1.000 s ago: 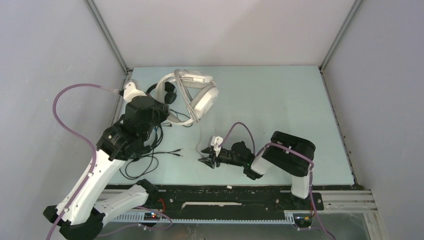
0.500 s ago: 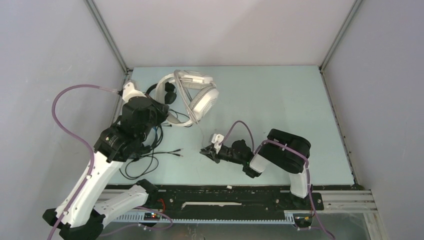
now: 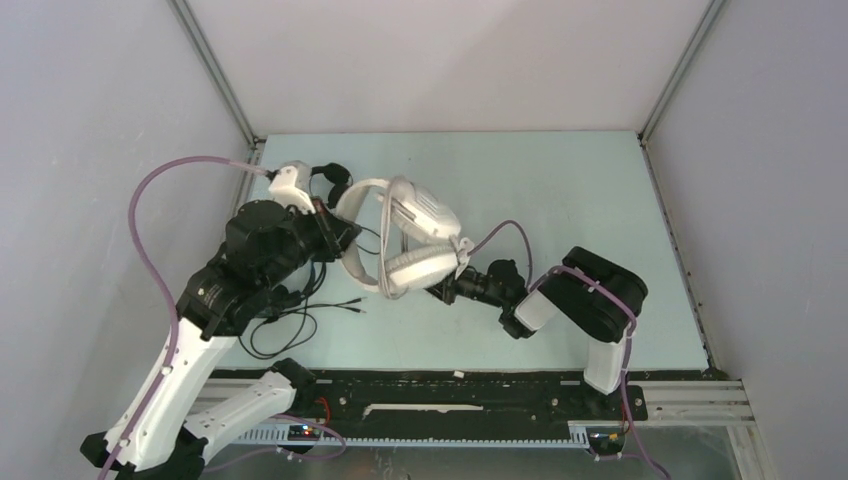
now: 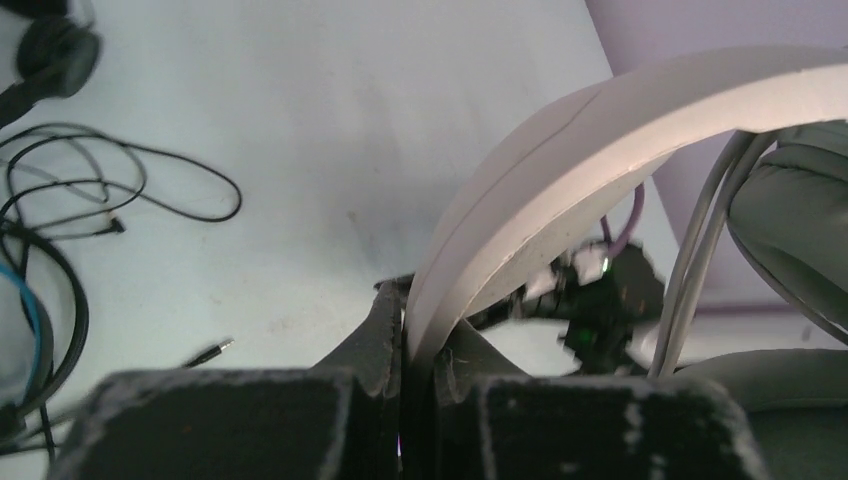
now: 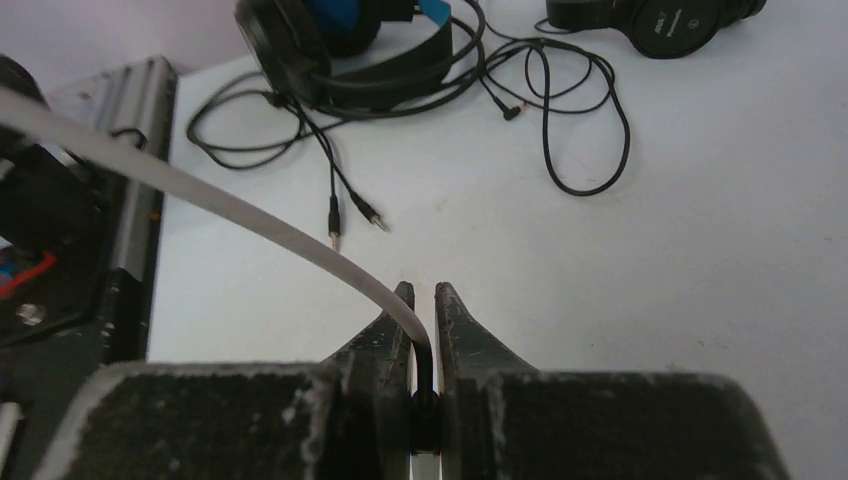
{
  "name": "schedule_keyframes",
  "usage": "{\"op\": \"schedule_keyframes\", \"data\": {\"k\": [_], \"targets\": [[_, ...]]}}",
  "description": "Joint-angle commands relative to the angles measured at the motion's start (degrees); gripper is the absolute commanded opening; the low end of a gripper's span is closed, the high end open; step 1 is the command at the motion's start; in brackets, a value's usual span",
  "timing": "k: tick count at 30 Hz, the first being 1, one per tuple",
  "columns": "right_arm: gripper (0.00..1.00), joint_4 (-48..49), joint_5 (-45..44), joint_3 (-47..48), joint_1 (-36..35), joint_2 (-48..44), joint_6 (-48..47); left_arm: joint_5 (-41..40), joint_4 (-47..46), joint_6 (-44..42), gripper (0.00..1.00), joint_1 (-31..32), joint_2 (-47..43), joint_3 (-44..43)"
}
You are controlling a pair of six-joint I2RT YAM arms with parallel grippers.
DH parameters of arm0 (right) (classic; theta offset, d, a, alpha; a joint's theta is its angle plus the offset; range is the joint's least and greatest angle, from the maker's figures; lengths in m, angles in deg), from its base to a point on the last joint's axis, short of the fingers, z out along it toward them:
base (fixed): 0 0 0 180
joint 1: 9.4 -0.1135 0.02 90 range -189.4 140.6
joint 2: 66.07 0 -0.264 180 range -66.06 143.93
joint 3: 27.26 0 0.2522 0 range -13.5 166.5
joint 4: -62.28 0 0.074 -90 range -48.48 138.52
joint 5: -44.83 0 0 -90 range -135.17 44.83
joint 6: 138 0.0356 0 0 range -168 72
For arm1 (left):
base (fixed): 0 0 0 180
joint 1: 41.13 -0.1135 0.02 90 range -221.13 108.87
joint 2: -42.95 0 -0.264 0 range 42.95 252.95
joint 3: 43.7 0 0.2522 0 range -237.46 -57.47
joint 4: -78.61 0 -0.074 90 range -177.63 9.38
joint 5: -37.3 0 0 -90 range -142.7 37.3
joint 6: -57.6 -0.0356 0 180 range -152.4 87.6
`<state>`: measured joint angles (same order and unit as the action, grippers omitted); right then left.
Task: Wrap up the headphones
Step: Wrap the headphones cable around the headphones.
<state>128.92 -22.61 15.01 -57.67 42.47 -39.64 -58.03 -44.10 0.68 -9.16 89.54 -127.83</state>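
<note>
The white headset [image 3: 415, 240] is held over the left-centre of the surface [image 3: 560, 190], between the two arms. Its headband [image 4: 560, 150] arches up out of the left hand [image 4: 418, 310], whose fingers are clamped tight on the band's middle. Strands of pale cable [image 4: 700, 270] run beside a grey ear cup [image 4: 790, 240].

The right hand [image 5: 420, 300] is closed on the same pale cable, pinching it between its fingertips just beside the headset. From there the cable slants away to the upper left of the wrist view.

Behind lie the bulkier black headset [image 5: 350, 40], with its blue-lined band, and the slim black headset [image 5: 660, 25]. Their loose black cables [image 5: 585, 130] sprawl on the surface, and two jack plugs [image 5: 355, 215] lie close together.
</note>
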Motion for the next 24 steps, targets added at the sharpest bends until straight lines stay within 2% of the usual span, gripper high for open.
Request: {"op": "schedule_keyframes", "data": {"k": [1, 7, 9, 15, 18, 22, 24], "targets": [[0.0, 1.5, 9.5, -0.5, 5.4, -4.7, 11.9, 17.5, -6.9, -10.9, 0.0, -0.4, 0.8, 1.1], [0.0, -6.1, 21.4, 2.8, 12.1, -9.4, 27.8, 27.4, -4.8, -26.9, 0.0, -0.3, 1.9, 4.2], [0.0, -6.4, 26.1, 4.0, 13.9, -10.2, 33.1, 27.1, -3.9, -32.2, 0.0, -0.3, 1.9, 6.1], [0.0, -7.0, 33.3, 4.0, 17.4, -14.1, 41.5, 17.4, -2.1, -41.5, 0.0, -0.2, 2.8, 8.5], [0.0, -7.7, 34.5, 4.5, 18.5, -16.2, 44.7, 15.1, -1.4, -48.2, 0.0, 0.2, 3.2, 9.5], [0.0, -13.8, 35.8, 6.0, 18.6, -20.2, 46.6, 7.1, -2.4, -56.8, 0.0, 2.5, 2.8, 12.3], [0.0, -20.1, 36.5, 7.2, 18.6, -22.5, 45.8, 1.6, -3.8, -60.5, 0.0, 3.8, 2.5, 14.1]]}}
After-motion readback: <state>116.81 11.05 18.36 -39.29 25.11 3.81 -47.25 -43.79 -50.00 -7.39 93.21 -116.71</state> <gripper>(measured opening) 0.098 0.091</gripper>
